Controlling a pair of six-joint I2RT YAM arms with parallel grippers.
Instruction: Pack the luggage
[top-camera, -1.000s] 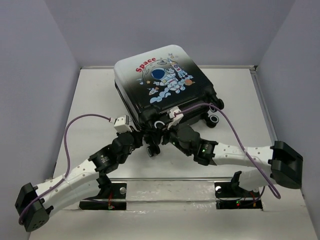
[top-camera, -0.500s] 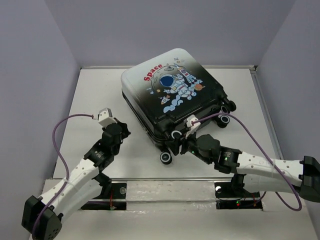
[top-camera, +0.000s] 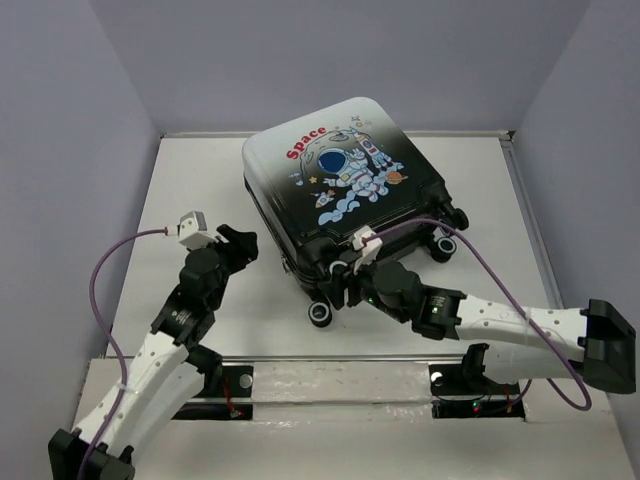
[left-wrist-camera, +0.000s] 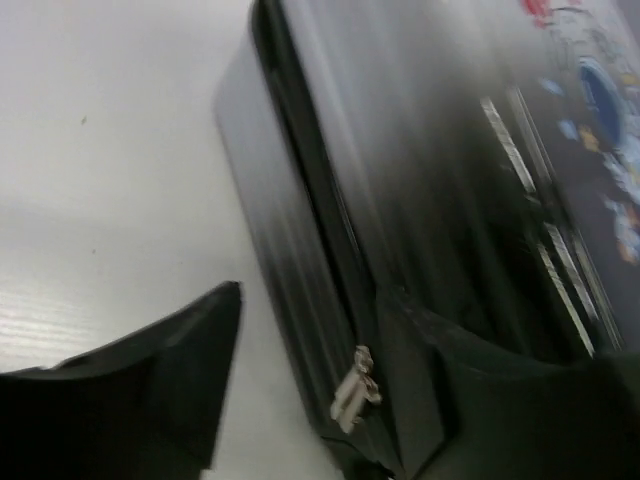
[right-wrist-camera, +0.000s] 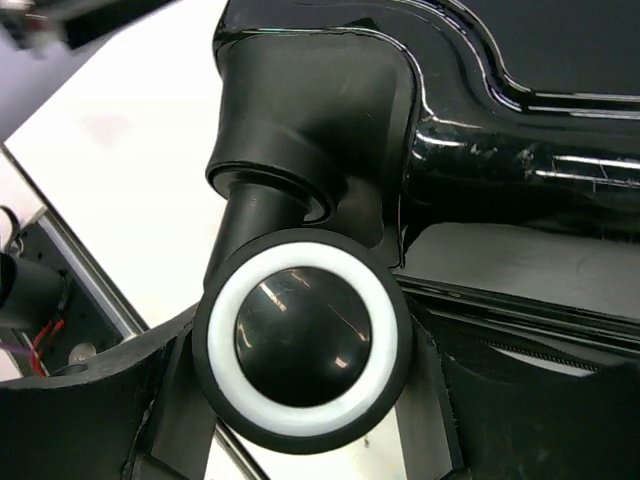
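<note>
The luggage (top-camera: 340, 170) is laid flat and closed at the upper centre of the frame, so packing is judged largely done; its contents are hidden. A caster wheel (right-wrist-camera: 300, 338) is between the open fingers of the right gripper (top-camera: 352, 278). The left gripper (top-camera: 238, 243) is spread wide and empty at centre left.

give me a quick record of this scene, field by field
suitcase: closed, lying flat on the table, astronaut print up
left fingers: open, beside the suitcase's left side, holding nothing
right fingers: open around a wheel at the suitcase's near end
zip pull: on the side wall facing the left fingers
</note>
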